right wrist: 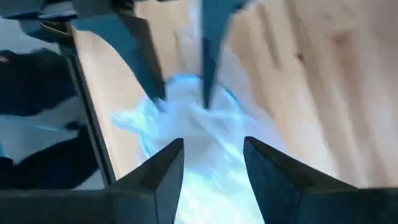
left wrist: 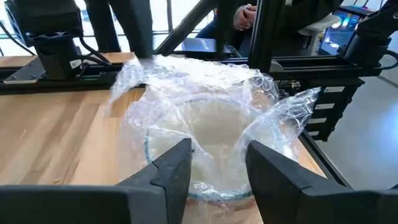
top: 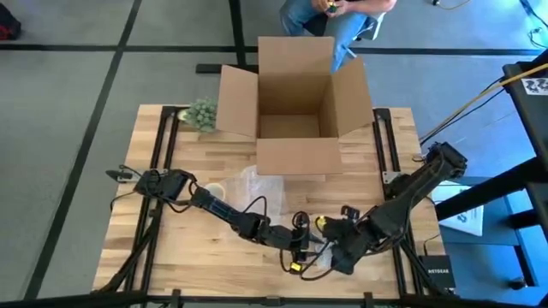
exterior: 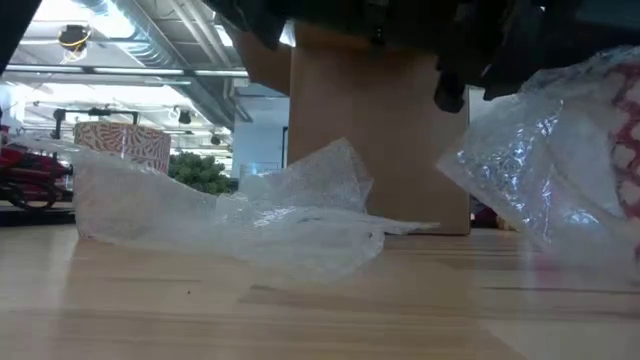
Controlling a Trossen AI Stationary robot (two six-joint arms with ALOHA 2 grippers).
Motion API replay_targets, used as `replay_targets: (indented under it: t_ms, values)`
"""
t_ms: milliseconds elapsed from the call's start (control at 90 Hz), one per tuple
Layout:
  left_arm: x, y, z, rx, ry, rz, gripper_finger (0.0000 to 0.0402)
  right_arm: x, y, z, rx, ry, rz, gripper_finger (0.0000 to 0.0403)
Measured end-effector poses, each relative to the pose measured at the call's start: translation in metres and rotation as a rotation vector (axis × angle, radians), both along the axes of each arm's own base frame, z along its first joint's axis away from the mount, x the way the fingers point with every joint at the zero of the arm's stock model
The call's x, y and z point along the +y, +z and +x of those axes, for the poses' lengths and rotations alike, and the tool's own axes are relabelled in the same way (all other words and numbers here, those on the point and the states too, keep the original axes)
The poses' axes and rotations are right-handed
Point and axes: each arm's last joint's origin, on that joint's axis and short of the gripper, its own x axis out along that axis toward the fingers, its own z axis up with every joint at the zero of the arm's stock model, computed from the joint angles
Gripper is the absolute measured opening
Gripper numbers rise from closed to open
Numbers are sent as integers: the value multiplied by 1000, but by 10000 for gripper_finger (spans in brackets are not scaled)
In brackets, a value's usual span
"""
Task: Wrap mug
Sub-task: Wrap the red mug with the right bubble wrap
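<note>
Both grippers are working the wrapped mug (left wrist: 205, 143) at the tabletop's (top: 171, 248) near edge. Left gripper (left wrist: 214, 165) and right gripper (right wrist: 208, 165) are standing open; loose bubble wrap (exterior: 300, 215) risks unravelling.

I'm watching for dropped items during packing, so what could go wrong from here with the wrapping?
The bubble wrap sits only loosely around the mug, so it may fall open when moved. The left gripper and right gripper are both open and close together near the table's front edge; they could collide or nudge the bundle off.
</note>
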Motion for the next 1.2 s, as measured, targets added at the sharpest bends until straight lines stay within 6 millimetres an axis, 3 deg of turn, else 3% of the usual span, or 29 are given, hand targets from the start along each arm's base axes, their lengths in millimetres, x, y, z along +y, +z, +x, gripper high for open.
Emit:
replay_targets:
  t_ms: [133, 356, 444, 544, 689, 889, 1200]
  values:
    - [0, 0, 0, -1, -1, 1, 134, 3, -6, -22, 110, -35, -88, 158]
    - [-1, 1, -1, -1, -3, 4, 134, 17, -56, -65, 272, -26, -181, 158]
    - [-1, 1, 0, -2, -3, 5, 134, 23, -71, -72, 242, -21, -166, 158]
    - [-1, 0, -1, -1, -4, 5, 134, 29, -81, -67, 105, 7, -140, 158]
    - [-1, 0, -1, -1, -5, 3, 134, 33, -74, -58, -75, 41, -188, 128]
    - [-1, 0, 0, -1, -3, 3, 134, 41, -60, -51, -173, 104, -180, 12]
    - [-1, 0, 0, -1, -3, 3, 134, 49, -39, -33, -346, 112, -151, 4]
